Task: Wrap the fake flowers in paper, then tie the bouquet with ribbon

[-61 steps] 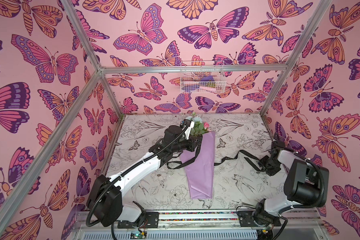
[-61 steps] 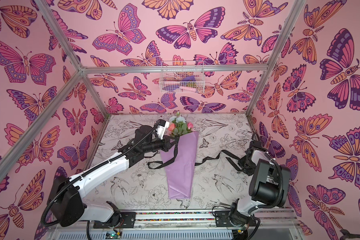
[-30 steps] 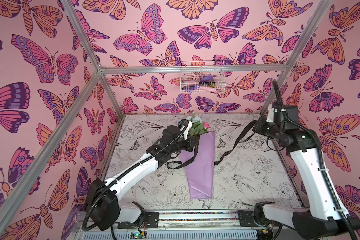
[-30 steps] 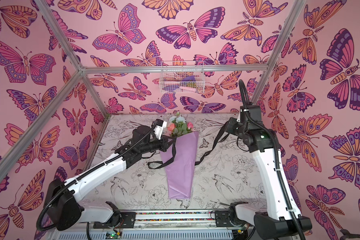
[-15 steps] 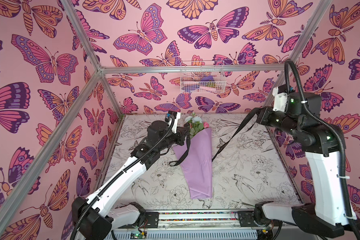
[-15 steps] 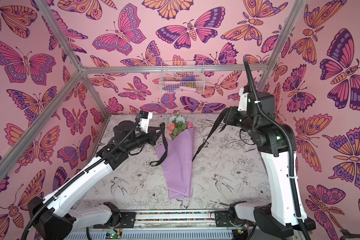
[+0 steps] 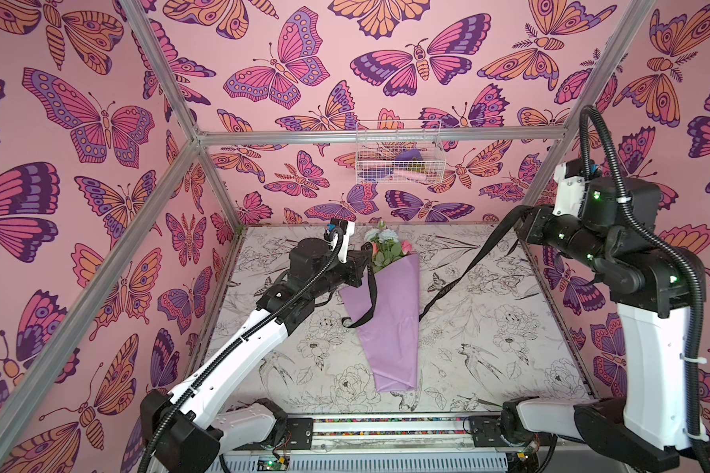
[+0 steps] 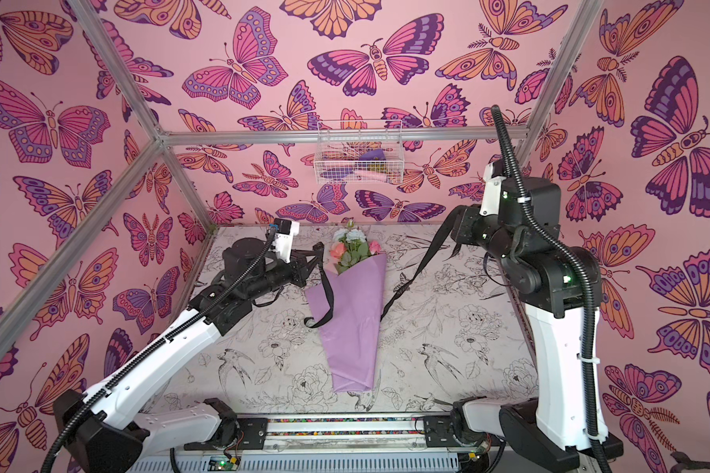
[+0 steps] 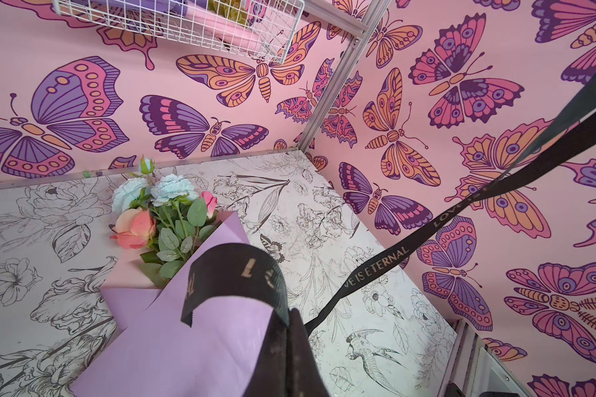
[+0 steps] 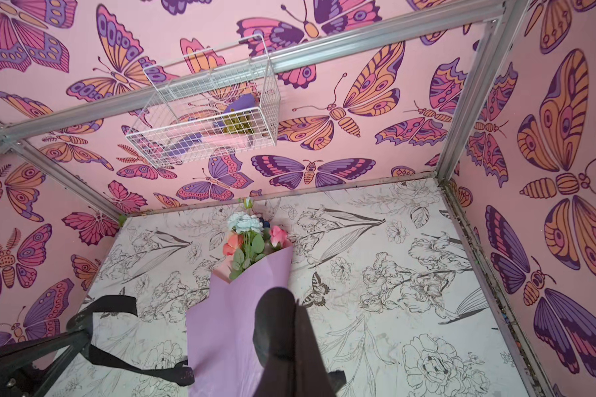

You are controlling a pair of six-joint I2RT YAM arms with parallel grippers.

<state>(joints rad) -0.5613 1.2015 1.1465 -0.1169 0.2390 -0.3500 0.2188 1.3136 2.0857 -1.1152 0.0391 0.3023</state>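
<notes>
Your bouquet (image 7: 388,327) lies flat near the middle of the counter (image 7: 488,348), with its pointed lilac paper end toward the arm bases and the blooms (image 9: 135,227) toward the back wall. That leaves the narrow wrapped middle free to be bound. The black ribbon (image 9: 375,267) appears to pass under the paper, because it goes out of sight at one edge of the wrap and shows again at the opposite edge. You cannot see the stretch beneath. Your left gripper (image 8: 313,254) is pinched fully closed on the short end, just beside the flower heads. A loose tail curls over its fingers, and the strand hangs slack down to the counter at the bouquet's side. Your right gripper (image 8: 456,223) is also clamped tight on the ribbon. It is raised high and well out to its own side, so the long lettered stretch runs taut and slanting down to the paper's edge. Holding both ends up and apart like this seems meant to seat the band snugly beneath the wrap and keep the two strands separate. They are not yet crossed over the top, so no knot has been started. Judging by the slack on the left, that side probably needs tension before you cross. A hard pull from the right could drag or roll the light bundle.
</notes>
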